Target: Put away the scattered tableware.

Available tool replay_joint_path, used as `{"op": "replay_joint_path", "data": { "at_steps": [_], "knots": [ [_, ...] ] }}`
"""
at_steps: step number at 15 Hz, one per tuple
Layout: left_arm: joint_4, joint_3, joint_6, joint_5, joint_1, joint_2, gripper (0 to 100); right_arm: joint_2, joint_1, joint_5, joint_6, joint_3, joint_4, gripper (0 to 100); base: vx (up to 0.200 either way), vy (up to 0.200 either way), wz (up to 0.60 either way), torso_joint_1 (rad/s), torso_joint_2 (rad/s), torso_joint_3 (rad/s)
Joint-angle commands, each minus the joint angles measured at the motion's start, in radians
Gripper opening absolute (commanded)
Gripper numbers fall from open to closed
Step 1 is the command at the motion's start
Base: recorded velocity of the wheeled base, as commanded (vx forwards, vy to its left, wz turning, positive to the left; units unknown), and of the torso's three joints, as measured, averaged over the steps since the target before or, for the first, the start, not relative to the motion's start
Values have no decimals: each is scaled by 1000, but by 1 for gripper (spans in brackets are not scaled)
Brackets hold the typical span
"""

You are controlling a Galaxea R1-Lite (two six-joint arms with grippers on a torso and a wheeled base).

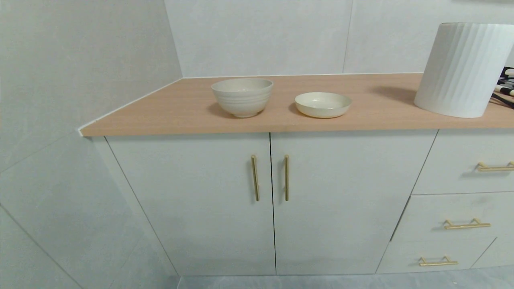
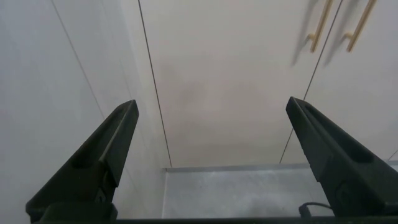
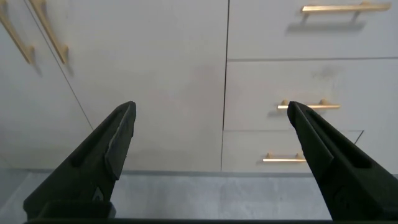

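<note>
Two cupboard doors (image 1: 192,200) take up most of the front, both shut, under a wood worktop (image 1: 168,112) that runs into the wall corner on the robot's left. A drawer stack (image 1: 461,168) sits to the right, also shut. Far right on the worktop stands a tall white ribbed cylinder (image 1: 461,68). Then the tableware: a deep ribbed bowl (image 1: 242,96) above the left door, and a shallow dish (image 1: 323,104) near it on the right, not touching; both upright, dish looks empty. Down low, the left gripper (image 2: 211,104) and right gripper (image 3: 210,106) face the cabinet fronts, jaws wide apart, holding nothing. Smallest: gold bar handles (image 1: 255,178) either side of the door seam. Step: very start imo, nothing stowed yet. Next move prob. needs one arm to hook a handle & swing a door open, so bowl and dish have somewhere to go.
</note>
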Motion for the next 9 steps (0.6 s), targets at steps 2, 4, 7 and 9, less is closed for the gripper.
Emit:
{"op": "replay_joint_path", "data": {
  "at_steps": [2, 4, 7, 9],
  "knots": [
    [0, -1, 0, 0, 0, 0, 100, 2, 0, 1, 0, 0, 0, 100, 0, 0, 0, -39, 193, 161],
    [0, -1, 0, 0, 0, 0, 100, 2, 0, 1, 0, 0, 0, 100, 0, 0, 0, -22, 63, 51],
    [0, -1, 0, 0, 0, 0, 100, 2, 0, 1, 0, 0, 0, 100, 0, 0, 0, 0, 0, 0],
    [0, -1, -2, 0, 0, 0, 100, 2, 0, 2, -2, 0, 0, 100, -200, 0, 0, 0, 5, 7]
  ]
}}
